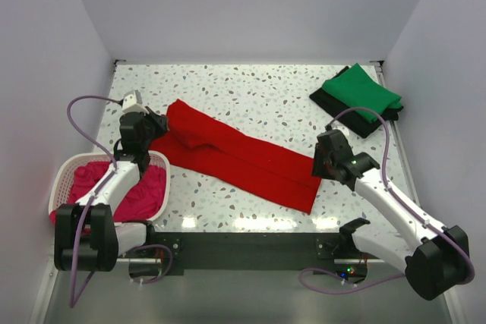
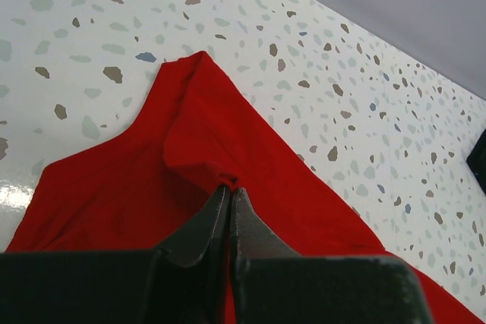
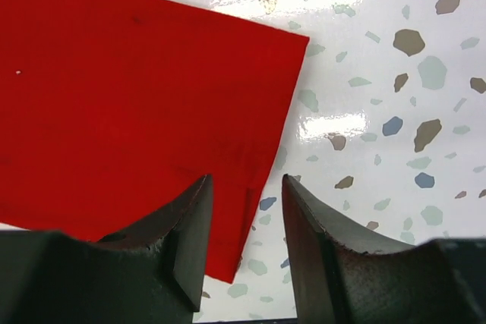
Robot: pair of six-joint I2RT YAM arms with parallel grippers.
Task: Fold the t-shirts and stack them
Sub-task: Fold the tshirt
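Observation:
The red t-shirt (image 1: 235, 155) lies folded into a long strip slanting across the table from back left to front right. My left gripper (image 1: 156, 128) is shut on a pinch of its left end; in the left wrist view the fingertips (image 2: 230, 187) meet on a raised fold of the red cloth (image 2: 190, 142). My right gripper (image 1: 319, 166) is open over the strip's right end; in the right wrist view the red hem edge (image 3: 262, 172) lies between the spread fingers (image 3: 194, 210). The green t-shirt (image 1: 361, 90) lies folded on the black one (image 1: 357, 121) at back right. The magenta t-shirt (image 1: 140, 195) fills the basket.
The white lattice basket (image 1: 68, 172) stands at the table's front left, beside the left arm. White walls close the table at the back and both sides. A black rail (image 1: 243, 244) runs along the near edge between the arm bases.

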